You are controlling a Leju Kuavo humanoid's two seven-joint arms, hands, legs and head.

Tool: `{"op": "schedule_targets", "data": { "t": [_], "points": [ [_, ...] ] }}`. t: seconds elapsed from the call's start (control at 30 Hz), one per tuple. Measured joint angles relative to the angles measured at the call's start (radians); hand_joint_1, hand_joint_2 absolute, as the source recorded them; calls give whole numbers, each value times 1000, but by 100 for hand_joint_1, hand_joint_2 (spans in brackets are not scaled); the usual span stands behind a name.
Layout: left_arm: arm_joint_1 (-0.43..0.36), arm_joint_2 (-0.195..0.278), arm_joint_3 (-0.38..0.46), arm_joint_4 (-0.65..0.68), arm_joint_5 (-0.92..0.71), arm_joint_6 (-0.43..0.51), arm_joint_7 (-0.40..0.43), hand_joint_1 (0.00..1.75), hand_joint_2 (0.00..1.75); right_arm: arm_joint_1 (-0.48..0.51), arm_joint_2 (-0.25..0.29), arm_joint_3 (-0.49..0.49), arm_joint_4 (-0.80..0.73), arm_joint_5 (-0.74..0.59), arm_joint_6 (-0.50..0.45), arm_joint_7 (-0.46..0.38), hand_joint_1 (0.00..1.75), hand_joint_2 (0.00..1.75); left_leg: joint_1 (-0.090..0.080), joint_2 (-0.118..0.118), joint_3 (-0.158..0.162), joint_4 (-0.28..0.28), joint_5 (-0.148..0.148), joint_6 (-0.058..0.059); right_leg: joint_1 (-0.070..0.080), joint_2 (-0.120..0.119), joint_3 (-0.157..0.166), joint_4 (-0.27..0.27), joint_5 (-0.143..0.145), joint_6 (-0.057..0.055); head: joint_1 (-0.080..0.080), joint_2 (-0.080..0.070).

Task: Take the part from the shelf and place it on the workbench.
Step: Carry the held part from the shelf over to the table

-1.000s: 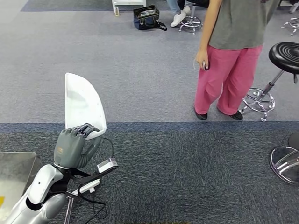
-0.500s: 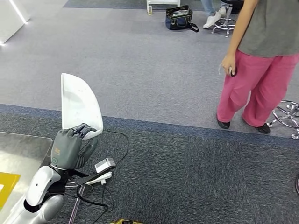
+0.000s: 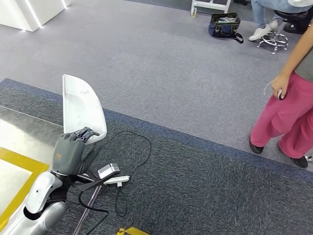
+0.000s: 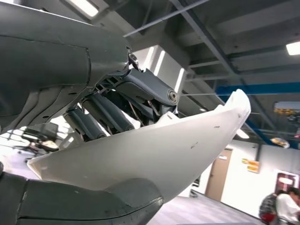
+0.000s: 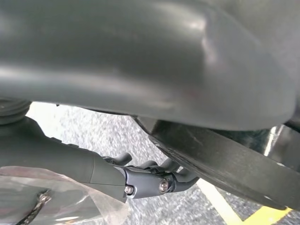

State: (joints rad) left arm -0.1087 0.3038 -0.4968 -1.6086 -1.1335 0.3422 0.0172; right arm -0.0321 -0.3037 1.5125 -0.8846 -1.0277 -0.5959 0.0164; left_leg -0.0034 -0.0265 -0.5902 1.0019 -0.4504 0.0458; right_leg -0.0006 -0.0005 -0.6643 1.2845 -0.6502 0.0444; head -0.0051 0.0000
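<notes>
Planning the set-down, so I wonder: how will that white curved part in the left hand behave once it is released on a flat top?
The white part looks like a thin, stiff shell: it stands upright from the left hand without sagging. Its curved underside probably lets it rock or tip. The smooth surface may slide easily.

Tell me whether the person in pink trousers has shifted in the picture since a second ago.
Cannot tell: the person sits further right, but so does the black bag, so the camera turned.
</notes>
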Motion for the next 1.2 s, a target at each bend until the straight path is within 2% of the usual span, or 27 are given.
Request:
{"op": "schedule_targets", "data": {
  "t": [0.03, 0.07, 0.1, 0.13, 0.17, 0.2, 0.27, 0.33, 0.43, 0.5, 0.57, 0.6, 0.67, 0.7, 0.73, 0.8, 0.83, 0.9, 0.93, 0.97, 1.0, 1.03, 1.07, 1.1, 1.13, 1.17, 1.2],
  "points": [
    [1, 0, 0, 0, 0, 0, 0, 175, 175, -1, 0, 0, 0, 4, 0, 3, 0, 0, 1, -14, 2, 1, -1, -1, -1, 2, 4, -23, 29, 1, 0, 0],
    [1, 0, 0, 0, 0, 0, 0, 175, 175, -2, 0, 0, 1, 11, -1, 8, 0, 0, 2, -29, 5, 2, -3, -4, -4, 9, 25, -81, 72, 3, 0, 0],
    [1, 0, 0, 0, 0, 0, 0, 175, 175, -2, 0, 0, 2, 18, -1, 13, 0, 0, 4, -42, 7, 3, -5, -8, -8, 29, 54, -149, 111, 4, 0, 0],
    [0, 0, 0, 0, -1, 0, 0, 175, 175, -1, 1, 0, 3, 24, -2, 18, 0, 0, 4, -55, 6, 8, -7, -13, -14, 54, 79, -210, 135, 5, 0, 0],
    [-1, 0, 0, 0, -2, -1, 0, 175, 175, -1, 2, 0, 3, 28, -3, 22, 0, 0, 4, -66, 1, 12, -8, -18, -17, 75, 98, -249, 145, 3, 0, 0],
    [-1, 0, 1, 0, -3, -1, 0, 175, 175, -1, 2, 0, 4, 31, -4, 25, 0, 0, 4, -77, -4, 14, -6, -23, -19, 88, 107, -266, 142, -1, 1, 0],
    [1, 0, 2, 0, -6, -1, 0, 175, 175, -3, 3, 0, 4, 35, -5, 30, 0, 0, 7, -99, -14, 15, -1, -35, -16, 77, 113, -271, 138, -14, 1, 0],
    [3, -1, 2, 0, -7, -2, 0, 175, 175, -4, 3, 0, 4, 37, -6, 31, 0, 0, 9, -111, -16, 14, 1, -42, -15, 66, 115, -273, 140, -20, 1, 0],
    [4, 0, 3, 0, -7, -2, 0, 175, 175, -4, 5, 0, 3, 37, -6, 33, 0, 0, 10, -108, -16, 17, -3, -44, -20, 59, 118, -277, 142, -24, 2, 0],
    [2, 1, 3, -1, -7, -2, 1, 175, 175, 0, 6, 0, 3, 38, -7, 37, 0, 0, 10, -43, -84, 156, -65, -54, -18, 21, 126, -282, 138, -35, -5, 0],
    [2, 0, 4, -1, -7, -2, 2, 175, 175, 5, 6, 0, 4, 39, -8, 40, 0, 0, 9, 20, -145, 280, -99, -60, -11, -26, 135, -283, 130, -45, -13, 0],
    [2, 1, 4, -1, -7, -3, 3, 175, 175, 6, 6, 0, 4, 40, -9, 40, 0, 0, 9, 26, -130, 249, -71, -56, -8, -41, 139, -283, 126, -45, -13, 0],
    [1, 1, 4, -1, -7, -3, 4, 175, 175, 7, 6, 0, 4, 44, -9, 40, 0, 0, -2, 63, -59, 112, -10, -39, -2, -62, 148, -283, 119, -43, -13, 0],
    [-1, 1, 5, -1, -8, -4, 4, 175, 175, 8, 6, 0, 4, 46, -8, 40, 0, 0, -8, 81, -33, 59, 3, -31, 2, -71, 150, -282, 115, -40, -13, 0],
    [-2, 0, 5, -1, -8, -4, 4, 175, 175, 9, 6, 0, 4, 49, -8, 40, 0, 0, -14, 94, -20, 31, 4, -25, 5, -81, 151, -282, 112, -36, -12, 0],
    [-2, 1, 5, -1, -9, -6, 6, 175, 175, 10, 6, 0, 5, 53, -8, 41, 0, 0, -16, 82, -18, 17, -2, -18, 8, -101, 155, -286, 108, -27, -11, 0],
    [-1, 1, 5, -1, -10, -6, 8, 175, 175, 11, 6, -1, 5, 55, -8, 41, 0, 0, -14, 70, -16, 12, 0, -16, 8, -98, 156, -285, 103, -22, -10, 0],
    [-2, 0, 5, -1, -10, -7, 8, 175, 175, 8, 6, -1, 6, 58, -8, 40, 0, 0, -5, 50, -10, 0, 5, -9, 5, -56, 137, -242, 73, -14, -7, 0],
    [-3, -1, 5, -1, -10, -7, 8, 175, 175, 6, 6, 0, 7, 60, -8, 39, 0, 0, -3, 41, -8, -2, 6, -7, 3, -27, 109, -188, 45, -11, -5, 0],
    [-3, -1, 4, -1, -10, -7, 8, 175, 175, 4, 6, 0, 7, 61, -8, 39, 0, 0, -2, 32, -8, -2, 6, -5, 2, -10, 72, -118, 16, -9, -3, 0],
    [-3, -2, 4, -1, -10, -7, 8, 175, 175, 1, 6, 0, 7, 62, -8, 38, 0, 0, -1, 21, -8, -2, 6, -4, 1, -3, 35, -50, -6, -6, -2, 0],
    [-2, -2, 3, -1, -11, -7, 8, 175, 175, 0, 6, 0, 7, 63, -8, 38, 0, 0, -1, 9, -7, -1, 6, -4, 1, -1, 8, -7, -11, -4, -2, 0],
    [-1, -2, 3, -1, -11, -7, 8, 175, 175, -2, 6, 0, 7, 64, -8, 39, 0, 0, 0, -4, -6, -1, 5, -5, 0, 0, -1, -3, 5, -2, -2, 0],
    [0, -3, 3, -1, -11, -7, 8, 175, 175, -2, 6, 0, 8, 64, -8, 39, 0, 0, 2, -18, -4, 0, 4, -7, -2, 3, 10, -40, 40, 0, -2, 0],
    [0, -4, 2, -1, -11, -7, 8, 175, 175, -2, 6, 0, 8, 64, -8, 40, 0, 0, 4, -31, -2, 3, 2, -10, -6, 14, 36, -106, 84, 3, -2, 0],
    [-1, -5, 3, -1, -11, -7, 8, 175, 175, -2, 6, 0, 8, 64, -8, 41, 0, 0, 5, -44, -3, 7, 0, -15, -11, 38, 63, -172, 114, 7, -1, 0],
    [-1, -6, 3, -1, -11, -8, 9, 175, 175, -2, 7, 0, 8, 65, -8, 41, 0, 0, 5, -55, -6, 14, -2, -20, -16, 62, 87, -224, 132, 6, -1, 0]
  ]
}}
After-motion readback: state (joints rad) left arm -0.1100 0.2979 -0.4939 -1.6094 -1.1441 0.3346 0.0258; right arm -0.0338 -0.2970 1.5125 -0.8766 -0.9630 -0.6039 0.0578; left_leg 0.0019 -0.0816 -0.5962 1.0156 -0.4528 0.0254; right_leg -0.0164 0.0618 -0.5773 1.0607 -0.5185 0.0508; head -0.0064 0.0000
